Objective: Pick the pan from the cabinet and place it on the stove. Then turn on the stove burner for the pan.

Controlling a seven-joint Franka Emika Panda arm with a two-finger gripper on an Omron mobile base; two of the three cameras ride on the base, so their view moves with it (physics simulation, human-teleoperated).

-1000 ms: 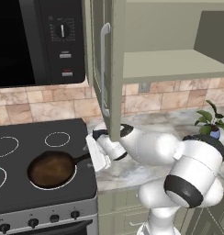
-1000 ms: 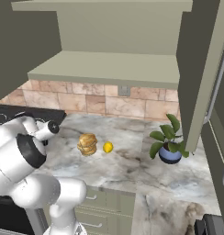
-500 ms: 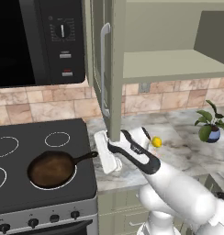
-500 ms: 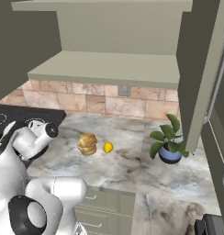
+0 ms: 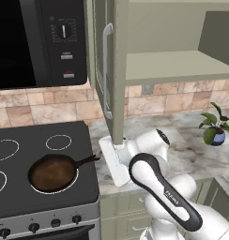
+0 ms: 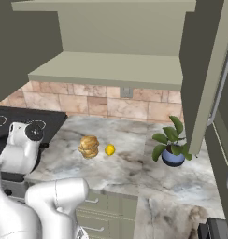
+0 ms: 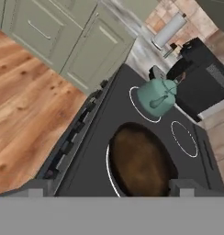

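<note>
One pan [image 5: 53, 172] sits on the stove [image 5: 22, 201] over a ring burner [image 7: 109, 174], teal kettle [image 7: 157, 95] beside it; hand [image 7: 104, 187] open above, holding nothing.

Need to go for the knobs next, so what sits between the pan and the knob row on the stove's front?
Nothing: in the hand view, bare black glass runs from the pan to the knobs; the kettle stands off on another ring.

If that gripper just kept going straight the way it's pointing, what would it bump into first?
Most likely the pan: in the hand view it lies right ahead of the fingertips, on the stove. How much gap remains is unclear.
</note>
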